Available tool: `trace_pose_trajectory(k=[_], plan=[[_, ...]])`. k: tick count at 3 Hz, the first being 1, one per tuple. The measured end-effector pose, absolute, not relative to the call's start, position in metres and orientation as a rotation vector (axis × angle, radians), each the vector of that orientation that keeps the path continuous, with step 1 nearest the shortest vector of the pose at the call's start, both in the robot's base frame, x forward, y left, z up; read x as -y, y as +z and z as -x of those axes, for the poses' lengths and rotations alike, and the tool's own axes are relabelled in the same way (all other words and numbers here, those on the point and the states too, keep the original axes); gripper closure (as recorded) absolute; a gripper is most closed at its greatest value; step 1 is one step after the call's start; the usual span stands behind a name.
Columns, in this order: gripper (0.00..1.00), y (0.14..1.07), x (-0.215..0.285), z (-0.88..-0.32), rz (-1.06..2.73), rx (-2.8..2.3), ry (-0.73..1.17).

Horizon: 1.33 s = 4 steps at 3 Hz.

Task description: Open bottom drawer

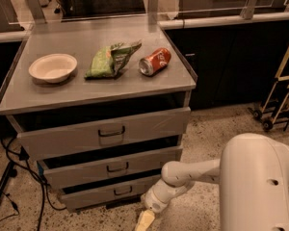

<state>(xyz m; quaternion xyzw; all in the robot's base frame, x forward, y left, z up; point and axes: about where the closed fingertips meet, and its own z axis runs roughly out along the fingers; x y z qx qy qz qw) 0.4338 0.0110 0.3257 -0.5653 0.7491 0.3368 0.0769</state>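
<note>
Below the front right corner of the worktop point(86, 88), gripper point(145, 220) low near the bottom drawer point(94, 196), right end, its spread impossible to tell.

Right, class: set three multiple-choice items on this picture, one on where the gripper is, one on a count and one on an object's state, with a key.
1. Where is the gripper?
A. High above everything.
B. Low by the floor, in front of the bottom drawer, right of its handle.
C. Out of view.

2. How many grey drawer fronts does the cabinet have?
A. Two.
B. Four.
C. Three.

3. How does the red soda can sit?
A. Lying on its side.
B. Standing upright.
C. Crushed flat.

Key:
1 B: the gripper hangs just above the floor, by the lowest front.
2 C: the top drawer, middle drawer and bottom drawer are stacked.
3 A: the can's round end faces the camera and its body lies along the top.
</note>
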Motion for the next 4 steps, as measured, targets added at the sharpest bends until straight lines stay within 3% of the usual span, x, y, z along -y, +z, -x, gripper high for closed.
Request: trace_pose_trajectory(k=[1,4], plan=[[0.00,0.322,-0.009,-0.422,1.646,-2.286,1.048],[0.00,0.306,-0.022,-0.487,1.497,-2.260,1.024]])
